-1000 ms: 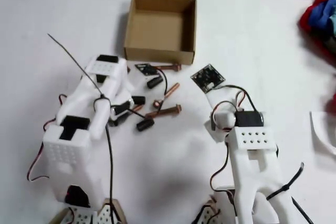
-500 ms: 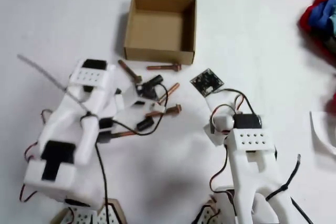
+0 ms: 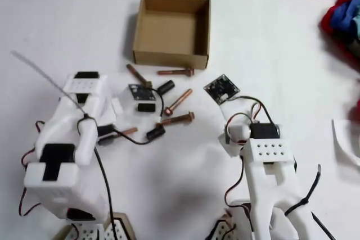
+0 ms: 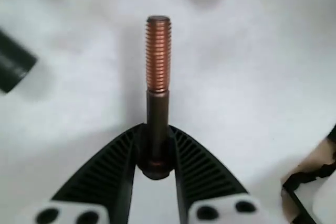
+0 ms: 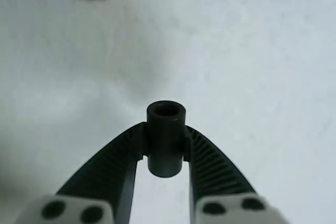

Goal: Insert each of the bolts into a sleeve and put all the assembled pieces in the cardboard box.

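Two white arms stood at the white worktop (image 3: 281, 37). The left tool (image 4: 157, 139) was clamped tight on a copper bolt (image 4: 158, 61). It gripped the bolt down near the head. The long screw end poked straight out past the tips, over the worktop. Seen from high up, this arm sat at the lower left of the frame, and its bolt pointed toward the middle.

The right tool (image 5: 164, 132) was squeezed onto a black sleeve (image 5: 166, 148). The sleeve sat between the two tips, and its round hole faced out. Seen from high up, this arm sat at the lower right of the frame.

Four loose bolts (image 3: 178, 118) lay on the worktop in the middle of the frame, between the two arms. Two of them were just below the cardboard box (image 3: 169, 59). The other two lay a bit lower, side by side. A few black loose sleeves (image 3: 165, 87) lay mixed in among them. One of these was near the tip of the held bolt.

The cardboard box sat at the upper middle of the frame with its top open. Some bright cloth (image 3: 342, 12) was heaped at the upper right edge, well apart from everything else.
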`<action>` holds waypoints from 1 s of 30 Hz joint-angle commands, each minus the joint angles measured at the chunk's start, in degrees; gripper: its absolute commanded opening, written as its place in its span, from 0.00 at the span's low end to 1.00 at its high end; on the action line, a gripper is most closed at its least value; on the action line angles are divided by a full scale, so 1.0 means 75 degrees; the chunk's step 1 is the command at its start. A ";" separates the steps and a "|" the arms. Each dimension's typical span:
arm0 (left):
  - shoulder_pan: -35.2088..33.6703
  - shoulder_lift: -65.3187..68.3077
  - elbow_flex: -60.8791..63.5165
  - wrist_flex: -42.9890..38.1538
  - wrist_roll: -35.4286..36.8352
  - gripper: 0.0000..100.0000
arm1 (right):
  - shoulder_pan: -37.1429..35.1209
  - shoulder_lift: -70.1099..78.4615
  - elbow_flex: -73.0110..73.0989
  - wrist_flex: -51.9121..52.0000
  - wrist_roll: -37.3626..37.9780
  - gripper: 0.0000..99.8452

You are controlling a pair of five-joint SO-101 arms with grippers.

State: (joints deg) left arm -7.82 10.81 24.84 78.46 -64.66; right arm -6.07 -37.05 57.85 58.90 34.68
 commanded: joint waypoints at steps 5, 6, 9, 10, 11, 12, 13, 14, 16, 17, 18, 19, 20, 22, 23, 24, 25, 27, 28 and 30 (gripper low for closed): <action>-0.0199 0.0914 -0.0826 -0.0070 -0.0152 0.02 | 0.0053 -0.0287 -0.0047 -0.0100 -0.0047 0.02; -0.0246 0.0996 -0.0955 -0.0070 -0.0105 0.02 | 0.0053 -0.0287 -0.0047 -0.0100 -0.0047 0.02; -0.0422 0.1149 -0.1307 -0.0070 0.0223 0.02 | 0.0053 -0.0287 -0.0047 -0.0100 -0.0047 0.02; -0.0492 0.1149 -0.1424 -0.0070 0.0516 0.02 | 0.0053 -0.0287 -0.0047 -0.0100 -0.0047 0.02; -0.0539 0.1137 -0.1553 -0.0070 0.0785 0.02 | 0.0053 -0.0287 -0.0047 -0.0100 -0.0047 0.02; -0.0586 0.1137 -0.1670 -0.0070 0.1032 0.03 | 0.0053 -0.0287 -0.0047 -0.0100 -0.0047 0.02; -0.0633 0.1125 -0.1776 -0.0070 0.1266 0.05 | 0.0053 -0.0287 -0.0047 -0.0100 -0.0047 0.02; -0.0668 0.1125 -0.1881 -0.0070 0.1547 0.07 | 0.0041 -0.0287 -0.0047 -0.0100 -0.0047 0.02; -0.0762 0.1125 -0.2092 -0.0070 0.2168 0.13 | 0.0029 -0.0287 -0.0047 -0.0100 -0.0047 0.02; -0.0785 0.1125 -0.2186 -0.0070 0.2426 0.15 | 0.0029 -0.0287 -0.0047 -0.0100 -0.0047 0.02; -0.0797 0.1125 -0.2245 -0.0070 0.2637 0.17 | 0.0029 -0.0287 -0.0047 -0.0100 -0.0047 0.02; -0.0797 0.1125 -0.2268 -0.0059 0.2766 0.17 | 0.0029 -0.0287 -0.0047 -0.0100 -0.0047 0.02; -0.0774 0.1125 -0.2268 -0.0059 0.2801 0.17 | 0.0041 -0.0287 -0.0047 -0.0100 -0.0047 0.02; -0.0750 0.1125 -0.2280 0.0035 0.2825 0.17 | 0.0053 -0.0287 -0.0047 -0.0100 -0.0047 0.02; -0.0738 0.1125 -0.2280 0.0059 0.2848 0.17 | 0.0053 -0.0287 -0.0047 -0.0100 -0.0047 0.02; -0.0738 0.1114 -0.2280 0.0117 0.2907 0.17 | 0.0053 -0.0287 -0.0047 -0.0100 -0.0047 0.02; -0.0738 0.1114 -0.2303 0.0211 0.3095 0.17 | 0.0053 -0.0287 -0.0047 -0.0100 -0.0047 0.02; -0.0738 0.1114 -0.2479 0.0539 0.3798 0.17 | 0.0041 -0.0287 -0.0047 -0.0100 -0.0047 0.02; -0.0738 0.1114 -0.2643 0.0785 0.4243 0.17 | 0.0029 -0.0287 -0.0047 -0.0111 -0.0047 0.02; -0.0727 0.1114 -0.3159 0.1430 0.5240 0.17 | -0.0006 -0.0287 -0.0047 -0.0111 -0.0047 0.02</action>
State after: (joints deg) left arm -13.10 19.52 6.64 83.38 -34.15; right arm -6.07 -37.05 57.85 58.90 34.68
